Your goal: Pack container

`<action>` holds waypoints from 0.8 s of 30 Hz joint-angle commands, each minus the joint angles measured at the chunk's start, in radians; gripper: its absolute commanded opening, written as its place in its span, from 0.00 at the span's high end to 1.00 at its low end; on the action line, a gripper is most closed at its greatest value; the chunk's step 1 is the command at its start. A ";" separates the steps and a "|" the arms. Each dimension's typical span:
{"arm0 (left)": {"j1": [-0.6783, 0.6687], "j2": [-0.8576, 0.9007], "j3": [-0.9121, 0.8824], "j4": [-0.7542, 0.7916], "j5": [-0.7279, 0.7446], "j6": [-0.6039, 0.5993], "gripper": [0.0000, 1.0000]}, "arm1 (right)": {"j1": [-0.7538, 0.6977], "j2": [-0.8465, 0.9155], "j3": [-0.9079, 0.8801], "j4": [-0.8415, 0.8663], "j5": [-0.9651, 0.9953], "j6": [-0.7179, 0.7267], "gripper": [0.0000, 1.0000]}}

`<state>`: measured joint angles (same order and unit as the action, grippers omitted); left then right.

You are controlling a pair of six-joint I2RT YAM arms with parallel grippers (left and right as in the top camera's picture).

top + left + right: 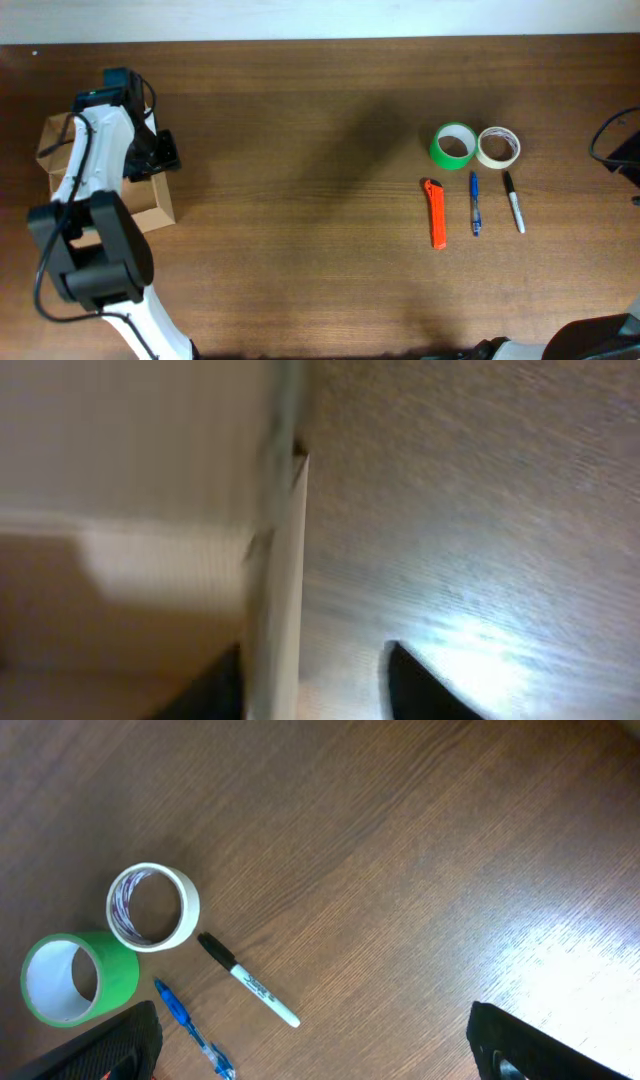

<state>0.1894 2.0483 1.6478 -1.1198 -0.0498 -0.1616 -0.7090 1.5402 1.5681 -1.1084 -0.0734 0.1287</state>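
Observation:
The tan cardboard container (150, 205) stands open at the table's left edge, partly hidden under my left arm. My left gripper (152, 150) is at its right wall. In the left wrist view its fingers (315, 685) straddle the container's upright wall (280, 590), one finger inside and one outside with a gap, not clamped. My right gripper (315, 1040) is open and empty above the table. Near it lie a green tape roll (452, 146), a cream tape roll (498, 147), an orange cutter (435, 212), a blue pen (475, 203) and a black marker (513, 201).
The right wrist view shows the cream roll (152, 906), green roll (75, 978), marker (248, 979) and pen (190, 1030) on the brown wooden table (300, 200). The right arm (622, 150) sits at the right edge.

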 commanded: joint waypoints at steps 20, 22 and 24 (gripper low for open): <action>-0.311 0.001 0.533 -0.207 -0.007 -0.088 0.98 | 0.002 0.006 0.019 -0.003 -0.013 0.012 0.01; -0.372 0.001 0.644 -0.208 -0.007 -0.100 0.98 | 0.002 0.006 0.019 -0.003 -0.013 0.024 0.01; -0.430 0.001 0.731 -0.208 -0.004 -0.108 0.98 | 0.002 0.006 0.019 -0.003 -0.014 0.050 0.01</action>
<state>-0.1856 2.0720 2.2765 -1.3193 -0.0559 -0.2268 -0.7090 1.5402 1.5681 -1.1118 -0.0776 0.1432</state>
